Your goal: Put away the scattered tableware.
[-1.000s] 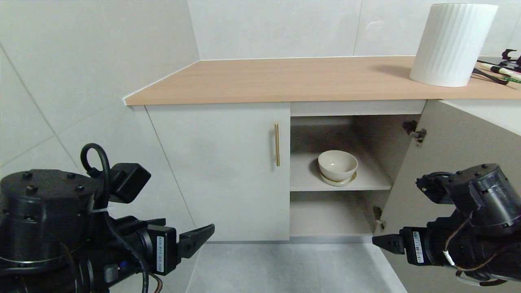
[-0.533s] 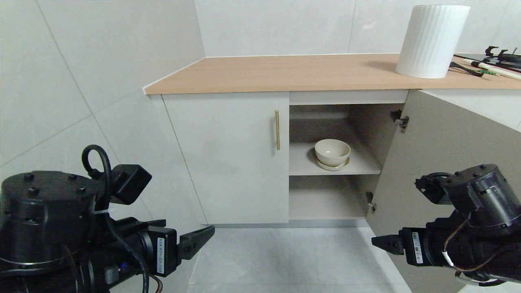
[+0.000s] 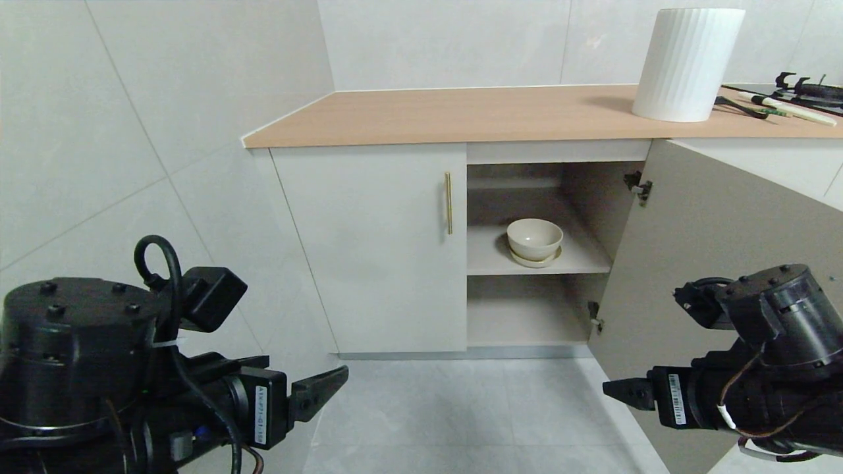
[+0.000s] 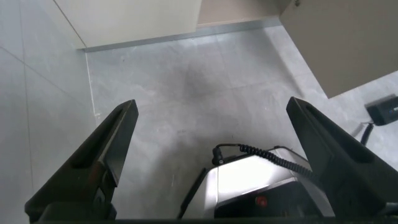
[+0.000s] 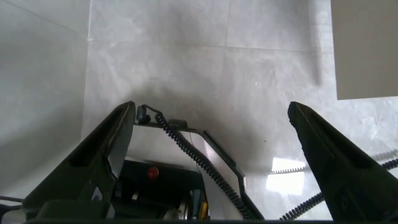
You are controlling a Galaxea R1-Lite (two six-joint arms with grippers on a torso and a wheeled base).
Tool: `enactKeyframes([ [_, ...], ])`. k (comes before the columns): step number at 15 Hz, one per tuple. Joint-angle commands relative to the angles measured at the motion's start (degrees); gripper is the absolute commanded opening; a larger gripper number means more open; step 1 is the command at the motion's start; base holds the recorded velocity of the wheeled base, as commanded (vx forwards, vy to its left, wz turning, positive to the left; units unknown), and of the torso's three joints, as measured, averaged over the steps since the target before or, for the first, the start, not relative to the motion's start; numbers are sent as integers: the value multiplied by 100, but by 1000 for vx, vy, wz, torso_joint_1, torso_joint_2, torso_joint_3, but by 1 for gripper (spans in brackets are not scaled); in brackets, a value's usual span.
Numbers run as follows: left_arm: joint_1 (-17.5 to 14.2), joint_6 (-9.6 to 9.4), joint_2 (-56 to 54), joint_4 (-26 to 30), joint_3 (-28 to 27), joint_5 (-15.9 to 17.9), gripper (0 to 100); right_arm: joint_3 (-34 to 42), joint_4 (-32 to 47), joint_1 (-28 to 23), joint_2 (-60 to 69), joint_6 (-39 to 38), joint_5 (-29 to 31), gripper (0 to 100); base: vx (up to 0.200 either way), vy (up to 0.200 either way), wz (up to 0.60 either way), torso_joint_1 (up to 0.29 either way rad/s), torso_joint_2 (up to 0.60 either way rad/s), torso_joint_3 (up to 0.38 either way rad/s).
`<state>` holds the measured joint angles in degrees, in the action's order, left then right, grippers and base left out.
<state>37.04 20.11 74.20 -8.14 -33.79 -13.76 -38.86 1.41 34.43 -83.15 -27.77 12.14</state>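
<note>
A cream bowl (image 3: 535, 236) sits on a small cream plate (image 3: 535, 259) on the middle shelf of the open cupboard (image 3: 527, 270), far ahead of both arms. My left gripper (image 3: 329, 387) hangs low at the left over the floor, open and holding nothing. In the left wrist view the left gripper (image 4: 212, 109) has its fingers spread wide over grey floor tiles. My right gripper (image 3: 619, 390) is low at the right, beside the open door, also open and holding nothing. The right gripper (image 5: 212, 109) likewise shows wide-spread fingers above the floor.
The cupboard's right door (image 3: 698, 263) stands swung out toward my right arm. The left door (image 3: 375, 243) is closed, with a brass handle (image 3: 448, 203). On the wooden countertop (image 3: 461, 115) stand a white ribbed container (image 3: 688, 62) and some utensils (image 3: 784, 105). A tiled wall runs along the left.
The whole head picture has shifted: the cupboard and counter look smaller and farther off, so the camera has drawn back. Both grippers hold the same pose, and the bowl has not moved.
</note>
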Motion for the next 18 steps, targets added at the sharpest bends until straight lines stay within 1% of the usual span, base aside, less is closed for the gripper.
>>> enactKeyframes([
  [1,-3,1,15,-3,4,-4,100,-16,43,3,124,8,-1,100,0,0,0,0,0,0],
  [3,-3,1,24,-3,-5,-4,100,-104,289,3,264,17,-1,100,0,0,0,0,0,0],
  [7,-3,-8,24,-3,-5,-12,100,-113,324,3,379,88,-1,100,0,0,0,0,0,0],
  [9,5,-16,24,6,4,-12,100,-121,447,3,493,123,-1,100,-200,-200,0,5,2,0],
  [11,5,-16,24,-3,4,-21,100,-201,904,-147,783,492,-19,100,0,-200,0,19,5,0],
  [14,-3,-16,33,-3,4,-12,100,-508,1704,-287,1064,597,-36,100,0,-200,0,1,1,2],
  [15,-3,-8,33,-3,4,-12,100,-561,1801,-375,1073,659,-28,100,0,-200,0,2,2,2],
  [18,-3,-8,50,6,4,-12,100,-702,1801,-999,1011,703,-10,100,0,-200,0,-6,1,1],
])
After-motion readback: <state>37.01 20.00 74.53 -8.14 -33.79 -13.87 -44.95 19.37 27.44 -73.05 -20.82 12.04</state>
